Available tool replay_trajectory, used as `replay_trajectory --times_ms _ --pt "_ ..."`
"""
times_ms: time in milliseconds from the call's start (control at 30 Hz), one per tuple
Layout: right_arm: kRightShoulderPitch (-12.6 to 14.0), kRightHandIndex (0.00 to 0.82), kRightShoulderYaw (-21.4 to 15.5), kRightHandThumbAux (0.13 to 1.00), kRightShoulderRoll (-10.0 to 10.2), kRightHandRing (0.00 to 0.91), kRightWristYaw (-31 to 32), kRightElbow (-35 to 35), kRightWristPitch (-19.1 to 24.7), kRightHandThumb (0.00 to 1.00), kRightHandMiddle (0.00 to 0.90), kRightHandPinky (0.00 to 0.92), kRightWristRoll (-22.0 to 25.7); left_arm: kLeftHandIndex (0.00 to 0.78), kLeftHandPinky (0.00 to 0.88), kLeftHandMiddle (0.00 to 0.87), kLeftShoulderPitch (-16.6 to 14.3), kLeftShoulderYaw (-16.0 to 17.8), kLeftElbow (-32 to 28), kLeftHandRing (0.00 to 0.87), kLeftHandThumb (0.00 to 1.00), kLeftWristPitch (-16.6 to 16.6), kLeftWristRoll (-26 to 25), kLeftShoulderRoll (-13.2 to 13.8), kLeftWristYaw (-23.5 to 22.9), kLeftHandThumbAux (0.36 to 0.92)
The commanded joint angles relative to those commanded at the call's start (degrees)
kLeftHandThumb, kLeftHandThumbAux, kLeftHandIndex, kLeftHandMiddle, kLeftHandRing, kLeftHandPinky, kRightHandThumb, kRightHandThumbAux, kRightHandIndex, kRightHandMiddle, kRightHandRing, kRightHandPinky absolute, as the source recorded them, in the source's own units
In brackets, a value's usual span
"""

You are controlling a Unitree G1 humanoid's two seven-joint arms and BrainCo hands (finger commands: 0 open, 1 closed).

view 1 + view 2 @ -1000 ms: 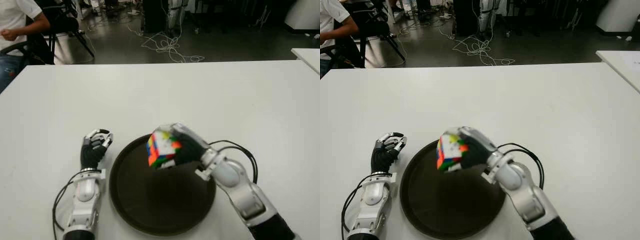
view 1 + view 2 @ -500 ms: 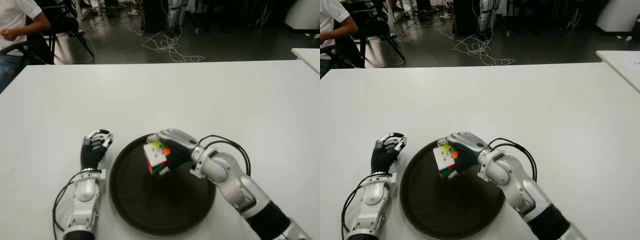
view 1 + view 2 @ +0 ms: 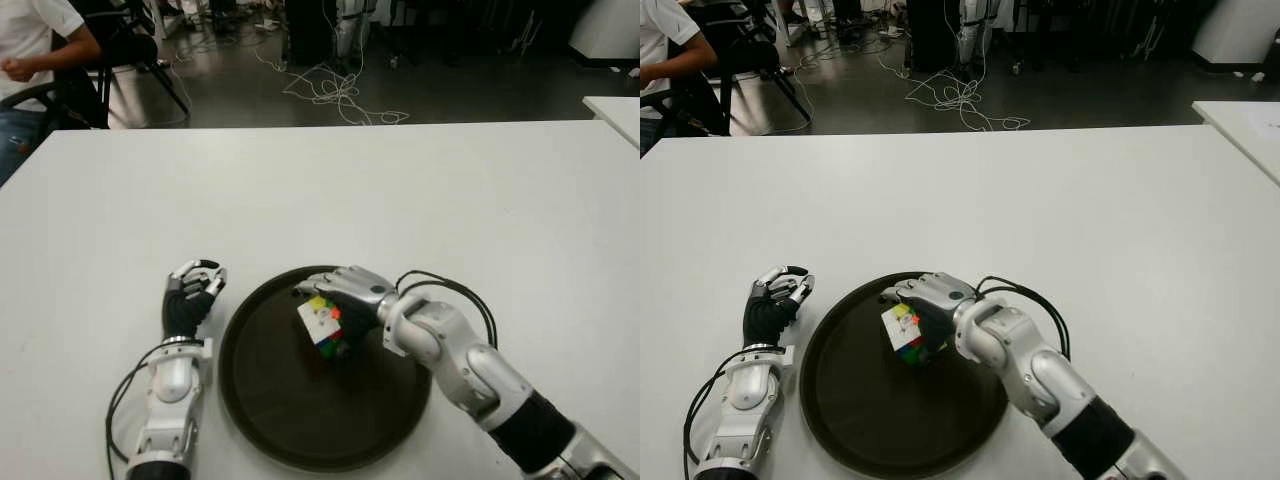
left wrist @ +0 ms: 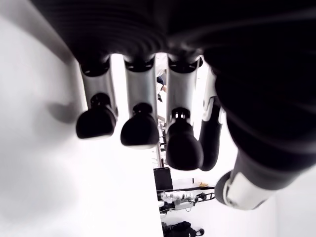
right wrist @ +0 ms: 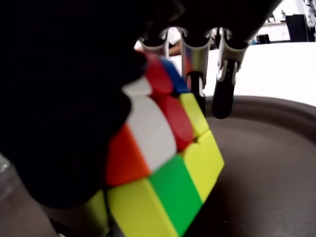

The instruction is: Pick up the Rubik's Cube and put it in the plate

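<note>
The Rubik's Cube (image 3: pixel 322 325) is tilted, low inside the dark round plate (image 3: pixel 300 425), near the plate's far side. My right hand (image 3: pixel 345 290) reaches over it from the right, with the fingers curved over its top. In the right wrist view the Rubik's Cube (image 5: pixel 163 163) presses against the palm, and the fingers (image 5: pixel 195 74) reach past it down toward the plate's floor (image 5: pixel 266 168). Whether the cube's lower corner touches the plate is hidden. My left hand (image 3: pixel 190 295) lies idle on the white table (image 3: pixel 400 190) just left of the plate, its fingers (image 4: pixel 138 123) curled and holding nothing.
A black cable (image 3: pixel 465 295) loops off my right wrist just right of the plate. A person (image 3: pixel 30 50) sits beyond the table's far left corner. Loose cables (image 3: pixel 340 95) lie on the floor behind. Another white table's corner (image 3: pixel 615 110) shows at the far right.
My right hand has lowered the cube from above the plate's far rim down into the plate, rolling palm-down over it. The left hand has not moved.
</note>
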Motion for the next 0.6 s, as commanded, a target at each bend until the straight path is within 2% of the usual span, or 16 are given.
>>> replay_trajectory --times_ms 233,400,600 --pt "-0.8 0.286 1.0 0.917 0.4 0.279 0.5 2.8 0.3 0.0 0.279 0.247 -0.7 0.443 0.802 0.807 0.0 -0.1 0.0 0.818 0.706 -0.3 0.0 0.1 0.0 0.707" --pt "-0.8 0.31 1.2 0.929 0.5 0.29 -0.1 3.9 0.5 0.0 0.282 0.296 -0.8 0.443 0.802 0.813 0.0 0.0 0.0 0.82 0.705 -0.8 -0.2 0.0 -0.1 0.707" --pt "-0.7 0.318 1.5 0.94 0.6 0.294 -0.7 4.3 1.0 0.0 0.28 0.305 -1.4 0.443 0.804 0.813 0.1 -0.1 0.0 0.821 0.704 -1.0 -0.1 0.1 -0.1 0.707"
